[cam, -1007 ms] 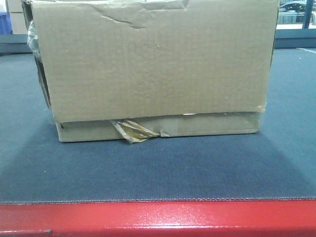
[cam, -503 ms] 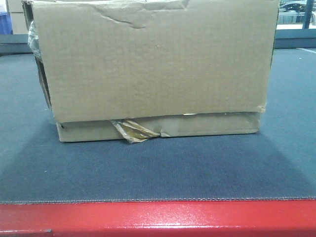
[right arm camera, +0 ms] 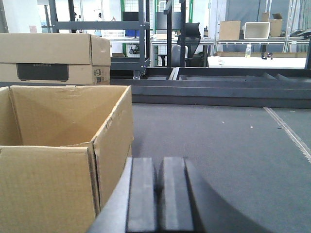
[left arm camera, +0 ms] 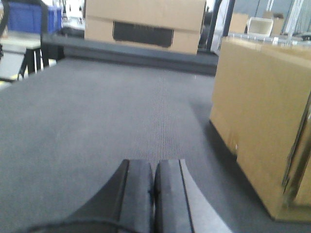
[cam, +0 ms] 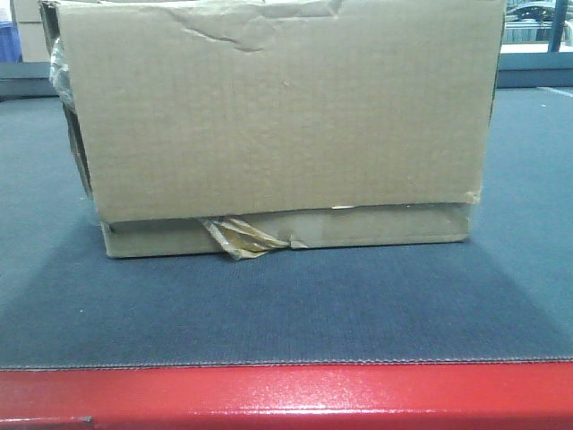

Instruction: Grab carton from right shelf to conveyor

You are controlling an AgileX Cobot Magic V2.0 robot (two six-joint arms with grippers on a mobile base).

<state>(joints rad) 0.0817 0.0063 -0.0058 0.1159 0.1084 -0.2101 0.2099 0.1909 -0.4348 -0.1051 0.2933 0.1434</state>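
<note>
The carton (cam: 277, 116), a plain brown box with a creased upper edge and torn tape (cam: 237, 237) at its lower seam, stands on the dark grey conveyor belt (cam: 286, 305) behind the red front edge (cam: 286, 394). My left gripper (left arm camera: 153, 167) is shut and empty, low over the belt, with the carton (left arm camera: 262, 111) apart to its right. My right gripper (right arm camera: 157, 165) is shut and empty, close beside the carton's open-topped corner (right arm camera: 58, 145) on its left. The right shelf is out of view.
A second brown box (right arm camera: 48, 58) with a dark label sits at the belt's far side, also in the left wrist view (left arm camera: 146, 24). Blue bins (left arm camera: 29, 17) stand at the far left. A dark frame, an office chair (right arm camera: 187, 46) and tables lie beyond.
</note>
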